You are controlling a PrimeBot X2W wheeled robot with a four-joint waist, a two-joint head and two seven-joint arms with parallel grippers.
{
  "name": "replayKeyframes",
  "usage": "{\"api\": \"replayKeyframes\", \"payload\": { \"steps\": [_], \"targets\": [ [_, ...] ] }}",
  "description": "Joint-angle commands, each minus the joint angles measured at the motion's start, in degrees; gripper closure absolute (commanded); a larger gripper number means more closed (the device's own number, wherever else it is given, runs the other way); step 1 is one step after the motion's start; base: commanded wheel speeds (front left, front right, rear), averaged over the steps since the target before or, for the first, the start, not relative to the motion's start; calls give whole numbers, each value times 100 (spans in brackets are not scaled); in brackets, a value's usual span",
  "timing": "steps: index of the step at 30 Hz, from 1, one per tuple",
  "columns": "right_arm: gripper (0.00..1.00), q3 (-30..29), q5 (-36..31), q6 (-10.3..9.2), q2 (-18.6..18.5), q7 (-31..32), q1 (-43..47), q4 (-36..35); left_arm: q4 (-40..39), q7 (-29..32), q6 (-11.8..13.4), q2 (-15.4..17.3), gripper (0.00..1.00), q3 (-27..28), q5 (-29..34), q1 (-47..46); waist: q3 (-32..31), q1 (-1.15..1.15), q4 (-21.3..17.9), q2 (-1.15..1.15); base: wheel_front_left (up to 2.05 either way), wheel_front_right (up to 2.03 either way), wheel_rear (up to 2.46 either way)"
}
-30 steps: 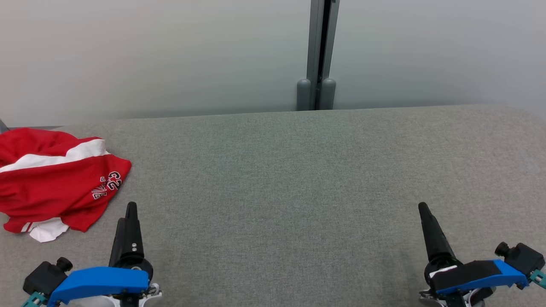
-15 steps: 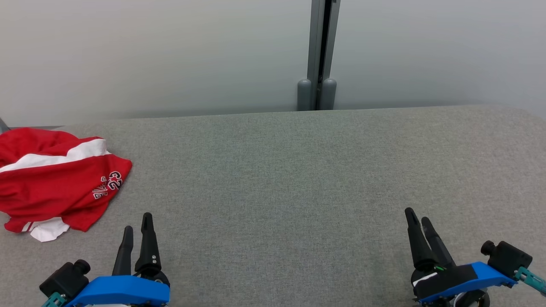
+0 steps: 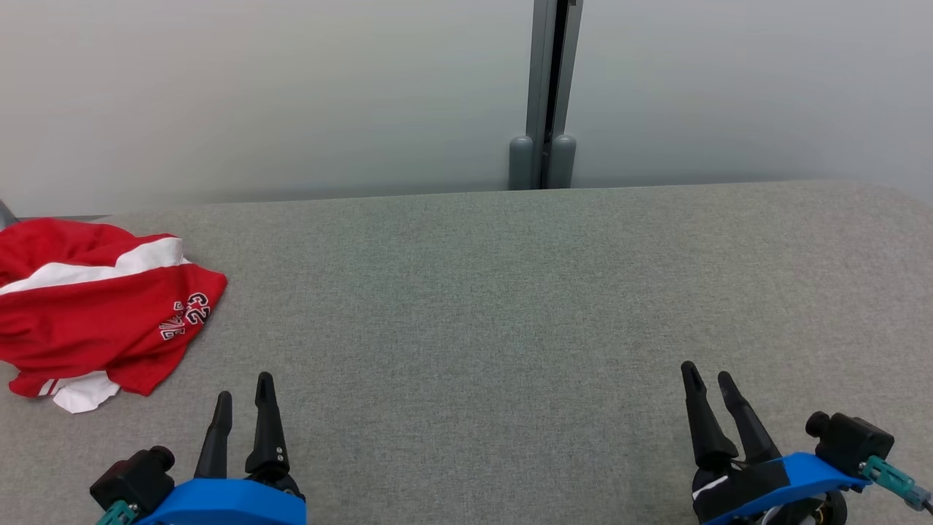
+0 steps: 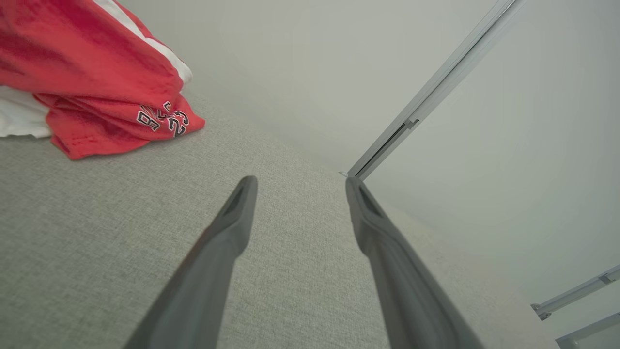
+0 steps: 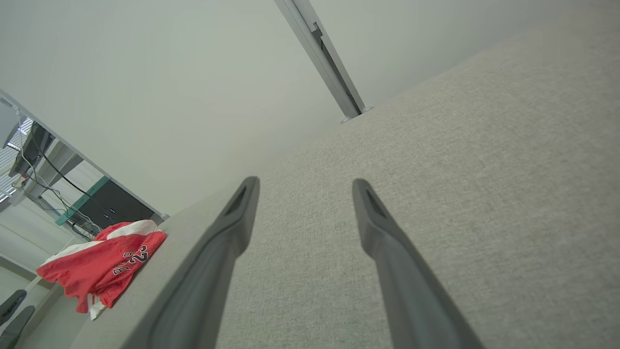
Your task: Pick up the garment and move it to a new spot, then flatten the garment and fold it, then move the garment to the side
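- The crumpled red jersey garment with white stripes [image 3: 95,313] sat at the left end of the grey fabric-covered desk [image 3: 474,306]. Its printed corner pointed toward the middle, but it was too bunched up to call a long axis.
- Left tool [image 3: 243,388] was spread open and holding nothing, near the garment but not touching.
- Right tool [image 3: 705,372] was spread open too, empty, well apart from it.
- A wide stretch of desk lay between the tools, right up to the far edge.

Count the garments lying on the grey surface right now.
1. A crumpled red-and-white garment lies at the grey surface's left edge, ahead of the left pincer. The white cloth under it may be its lining or a second piece; I cannot tell.
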Motion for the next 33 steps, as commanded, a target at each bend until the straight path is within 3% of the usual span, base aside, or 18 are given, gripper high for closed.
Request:
{"api": "replayKeyframes", "payload": {
  "steps": [1, 33],
  "targets": [
    [0, 25, -157, 10, -43, -51, -42, -42, -40, -49, -10, 39, 0, -17, 144, -2, 2, 0, -1, 0, 0, 0, 0],
    [0, 187, -1872, 13, -54, -472, -37, 30, 344, -468, -1, 42, 0, -142, 1509, 89, -3, 0, 48, 0, 0, 0, 0]
  ]
}}
